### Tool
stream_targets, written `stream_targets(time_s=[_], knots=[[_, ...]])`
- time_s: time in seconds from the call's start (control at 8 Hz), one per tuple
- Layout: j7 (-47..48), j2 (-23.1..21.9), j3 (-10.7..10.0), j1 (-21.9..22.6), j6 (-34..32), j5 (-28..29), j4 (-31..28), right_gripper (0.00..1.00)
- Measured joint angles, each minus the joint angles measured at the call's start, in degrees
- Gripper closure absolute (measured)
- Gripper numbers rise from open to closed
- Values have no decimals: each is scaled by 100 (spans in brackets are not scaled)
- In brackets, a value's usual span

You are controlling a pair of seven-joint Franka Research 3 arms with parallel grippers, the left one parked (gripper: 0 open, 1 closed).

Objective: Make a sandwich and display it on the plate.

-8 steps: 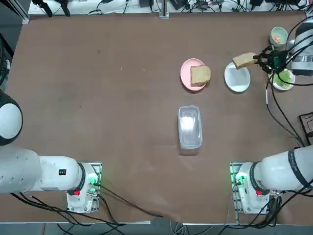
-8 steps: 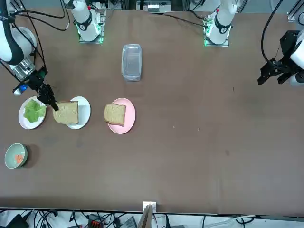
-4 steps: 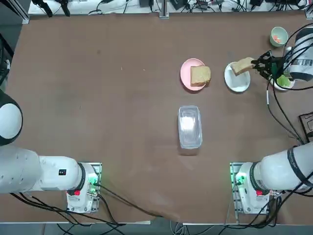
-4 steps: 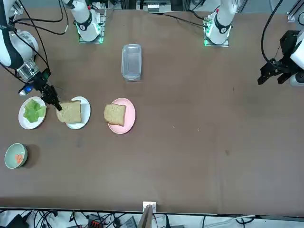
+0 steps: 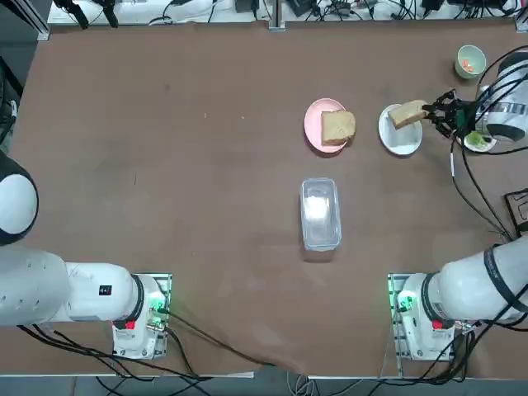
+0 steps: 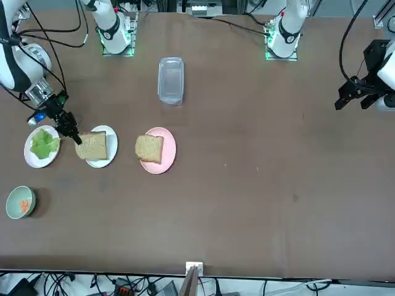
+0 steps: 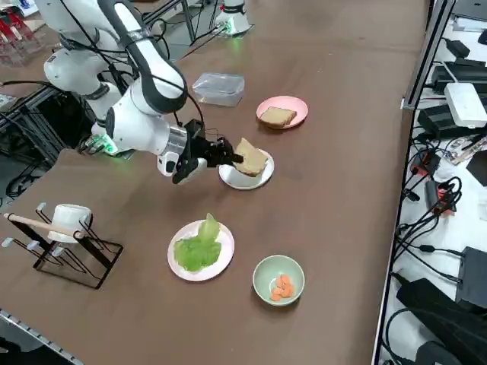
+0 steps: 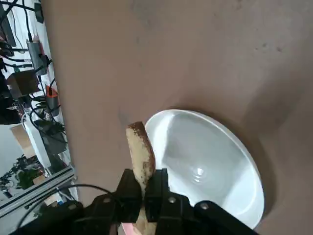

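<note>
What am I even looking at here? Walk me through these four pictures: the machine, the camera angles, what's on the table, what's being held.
These show two robot arms bolted to one brown table. Only the right one is working.

One picture looks straight down, one faces the robot from across the table, one looks down from its right side, and one comes from a camera on the working arm's wrist.

The right gripper, a two-finger clamp, is shut on a bread slice, holding it by its edge over the white plate. The wrist view shows the slice edge-on between the fingers, with the plate bare.

Also on the table: a pink plate with a second bread slice, a plate of green leaves, a small green bowl of orange pieces, and a clear lidded box. A wire stand sits near the table's corner.
</note>
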Motion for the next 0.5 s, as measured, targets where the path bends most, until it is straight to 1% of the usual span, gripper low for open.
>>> stream_targets(time_s=[0.5], knots=[[-460,275,0,-142,-282,282,3,92]])
